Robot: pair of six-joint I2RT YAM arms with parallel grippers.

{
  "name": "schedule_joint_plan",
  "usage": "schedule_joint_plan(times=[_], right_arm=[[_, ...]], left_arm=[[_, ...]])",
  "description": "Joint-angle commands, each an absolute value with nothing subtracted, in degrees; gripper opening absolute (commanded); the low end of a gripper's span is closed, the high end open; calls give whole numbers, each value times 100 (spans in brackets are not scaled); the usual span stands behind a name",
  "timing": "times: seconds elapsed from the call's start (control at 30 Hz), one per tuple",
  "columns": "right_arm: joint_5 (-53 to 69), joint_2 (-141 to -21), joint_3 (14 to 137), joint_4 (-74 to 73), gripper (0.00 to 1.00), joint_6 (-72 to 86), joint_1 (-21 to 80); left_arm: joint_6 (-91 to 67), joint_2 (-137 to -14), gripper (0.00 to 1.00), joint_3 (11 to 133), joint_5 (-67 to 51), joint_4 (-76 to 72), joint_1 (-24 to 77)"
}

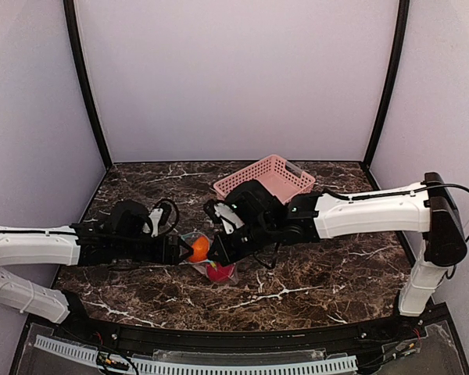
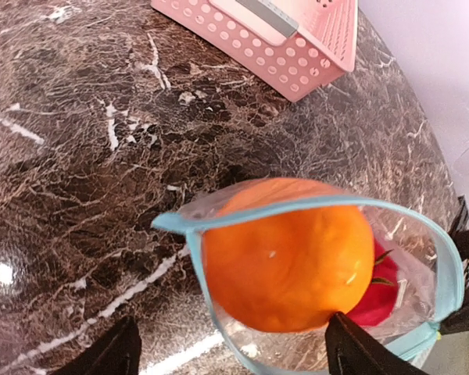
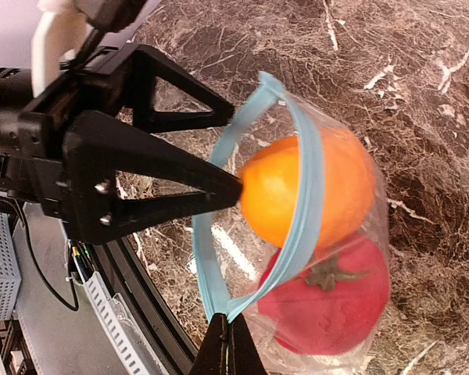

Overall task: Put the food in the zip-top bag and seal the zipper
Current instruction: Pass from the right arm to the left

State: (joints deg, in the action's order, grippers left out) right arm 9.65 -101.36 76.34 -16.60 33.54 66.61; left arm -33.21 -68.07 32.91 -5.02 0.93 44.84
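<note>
Right now our left tool (image 3: 234,153) stands spread at the bag's mouth. One fingertip touches the round orange toy food (image 2: 289,258) and the other finger is clear of it, so we judge this a push, not a grip. Our right tool (image 3: 227,332) is pressed together, pinching the teal-blue zipper strip (image 3: 314,156) at one corner and holding the clear plastic zip-top bag (image 2: 413,269) open just above the dark marbled counter (image 2: 78,156). The red toy tomato (image 3: 328,308) sits deep in the bag. The orange one sits in the mouth itself, with the strip looping around it and part of it bulging out toward the left tool. By our reckoning the loading is nearly done: the orange piece needs seating fully inside, and the zipper is not yet sealed at all. The right wrist view alone shows the pinch on the strip and the whole tomato. The left wrist view gives only a sliver of red, but shows the open loop of the mouth and the pink slotted plastic basket (image 2: 250,55) well beyond it. From above, the arms hide most of the bag.
</note>
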Motion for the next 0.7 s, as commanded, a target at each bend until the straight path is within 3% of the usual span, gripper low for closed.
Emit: schedule_joint_plan(times=[0.0, 0.1, 0.27, 0.53, 0.67], right_arm=[[598, -10203, 7536, -1693, 0, 3500, 6702], [563, -10206, 7500, -1641, 0, 3538, 6709], [588, -10248, 7523, -1586, 0, 3558, 6712], [626, -10278, 7491, -1511, 0, 3588, 6720], [620, -10229, 7433, -1527, 0, 3621, 6721]], left_arm=[[-4028, -6218, 77, 2864, -478, 182, 4432], [-4369, -5913, 75, 2607, -525, 90, 4429], [-4850, -5770, 55, 2248, -795, -476, 4414], [-5288, -5847, 35, 1903, -974, -1131, 4406], [-5293, -5874, 21, 1848, -1008, -1384, 4404]])
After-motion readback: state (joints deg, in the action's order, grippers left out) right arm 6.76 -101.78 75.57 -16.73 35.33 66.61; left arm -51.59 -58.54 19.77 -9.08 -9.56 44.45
